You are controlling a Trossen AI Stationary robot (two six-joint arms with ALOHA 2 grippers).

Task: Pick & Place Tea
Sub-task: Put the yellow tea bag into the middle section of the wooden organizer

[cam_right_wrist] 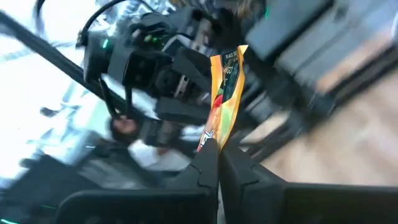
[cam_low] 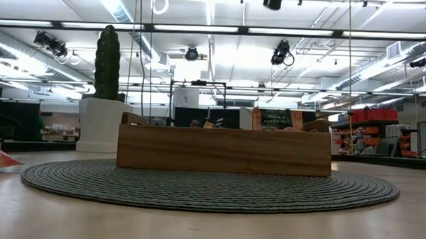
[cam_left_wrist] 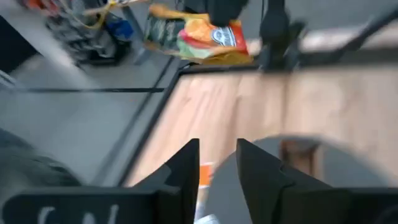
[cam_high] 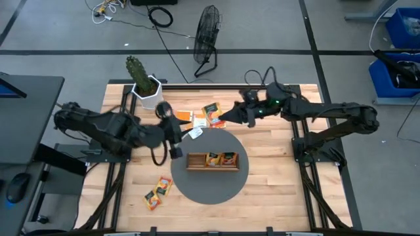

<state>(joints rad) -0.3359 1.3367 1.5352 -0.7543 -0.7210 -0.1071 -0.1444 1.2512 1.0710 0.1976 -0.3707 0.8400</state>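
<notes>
The right fingers [cam_right_wrist: 217, 149] are pinched shut on a sachet [cam_right_wrist: 225, 93], held edge-up above the table's upper middle; the tray [cam_high: 212, 160] lies below-left of it in the high view. The left fingers [cam_left_wrist: 217, 165] stand slightly apart, empty, nearer the tray.

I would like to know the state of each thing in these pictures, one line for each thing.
Right gripper: shut on a tea sachet, held up in the air.
Left gripper: open, holding nothing, at the mat's rim.
Wooden tray: on the round mat, with sachets inside.
Two sachets: lying loose on the table.
Potted cactus: upright at the table's far left corner.
</notes>
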